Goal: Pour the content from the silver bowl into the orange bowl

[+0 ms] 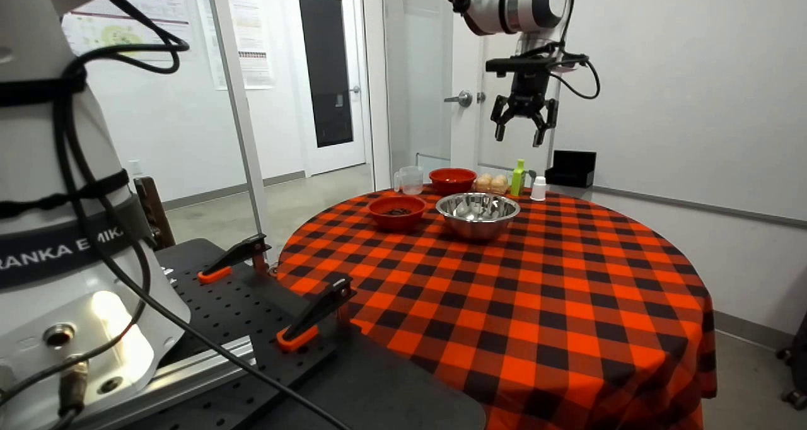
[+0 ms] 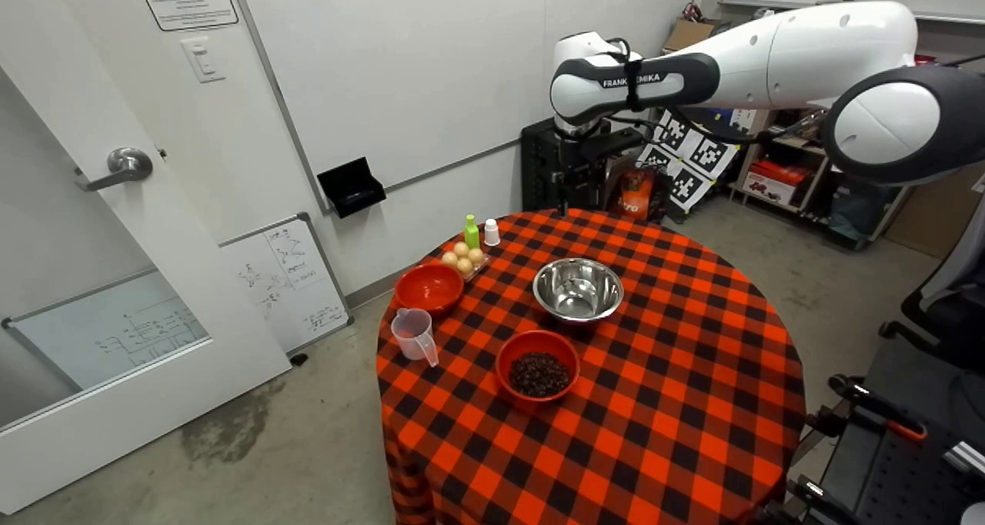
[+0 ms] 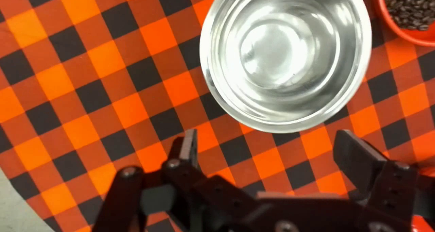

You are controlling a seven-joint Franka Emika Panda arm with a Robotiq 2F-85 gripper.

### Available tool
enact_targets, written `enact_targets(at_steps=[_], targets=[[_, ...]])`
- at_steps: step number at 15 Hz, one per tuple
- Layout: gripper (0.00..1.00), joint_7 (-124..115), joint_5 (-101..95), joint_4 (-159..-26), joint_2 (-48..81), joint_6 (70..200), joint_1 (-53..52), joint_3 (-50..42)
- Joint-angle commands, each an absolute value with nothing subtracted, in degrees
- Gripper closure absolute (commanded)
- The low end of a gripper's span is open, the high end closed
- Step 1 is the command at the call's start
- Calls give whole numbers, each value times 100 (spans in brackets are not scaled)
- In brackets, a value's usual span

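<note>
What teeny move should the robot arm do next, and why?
Probably just draw the open gripper back, since it holds nothing: the silver bowl looks empty, and dark beans already lie in a red-orange bowl.

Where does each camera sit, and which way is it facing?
In an exterior view: beside the base, looking across the table; base, arm, claw show.
In an exterior view: high, looking down over the table toward the whiteboard; arm clear, claw hardly visible.
Wrist view: at the arm's end, facing down at the metal bowl; the claw shows.
Both exterior views share that bowl and the eggs.
</note>
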State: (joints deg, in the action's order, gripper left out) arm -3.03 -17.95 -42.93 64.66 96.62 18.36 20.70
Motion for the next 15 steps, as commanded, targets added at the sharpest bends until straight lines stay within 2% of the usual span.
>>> enact_targets(at_steps=[1, 8, 9, 15], targets=[[0, -908, -1645, -5362, 5519, 9795, 1821, 2274], [0, -893, -1307, -7120, 4087, 10392, 2124, 3014], [0, -597, -477, -7373, 3651, 10496, 1605, 2073], [0, -697, 182, -8877, 2193, 10551, 764, 964]])
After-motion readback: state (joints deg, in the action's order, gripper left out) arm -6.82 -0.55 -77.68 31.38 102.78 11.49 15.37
